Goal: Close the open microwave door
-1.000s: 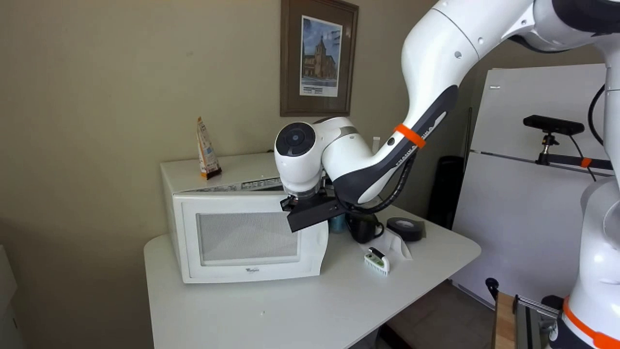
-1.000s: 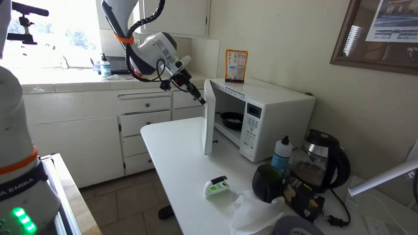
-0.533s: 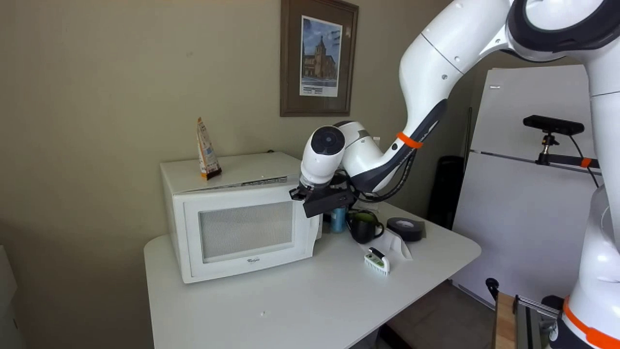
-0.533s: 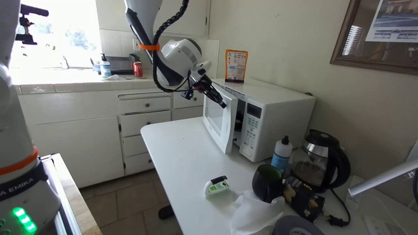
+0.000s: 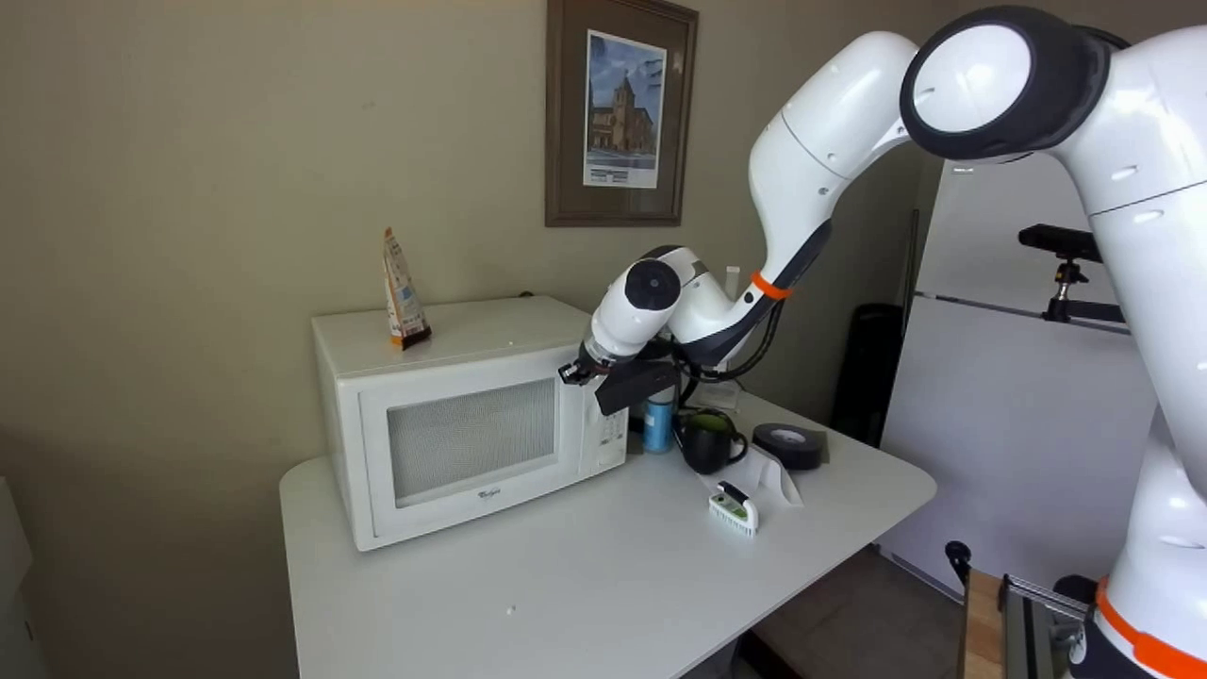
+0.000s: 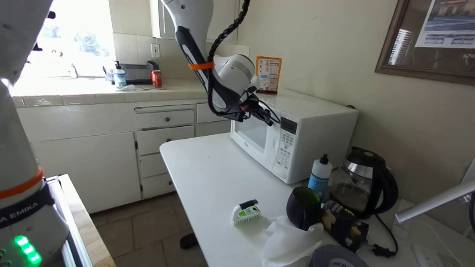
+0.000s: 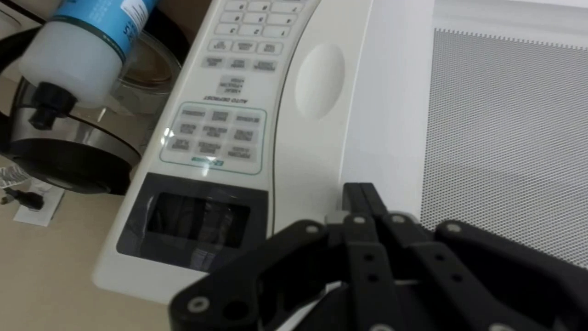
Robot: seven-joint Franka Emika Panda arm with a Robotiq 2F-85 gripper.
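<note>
Microwave door (image 5: 467, 443): on the front of the white microwave (image 6: 323, 122), looking flush with it in both exterior views; we cannot tell whether it is fully latched.
Door seam (image 7: 275, 151): a thin line beside the control panel (image 7: 216, 122) in the wrist view, so we judge the closing push to be in its last stage.
Oval recess (image 7: 320, 80): near the door's free edge; we think the next move calls for a final firm press on this side, then a straight retreat.
Gripper (image 7: 365, 197): fingers together, holding nothing, at the door's upper free-edge corner; whether they touch it we cannot make out.
Orange-edged pouch (image 6: 269, 70): upright on the microwave's top; we would press steadily lest it tip.
Blue-labelled bottle (image 6: 320, 176): beside the microwave, outside that push's path, we judge.
</note>
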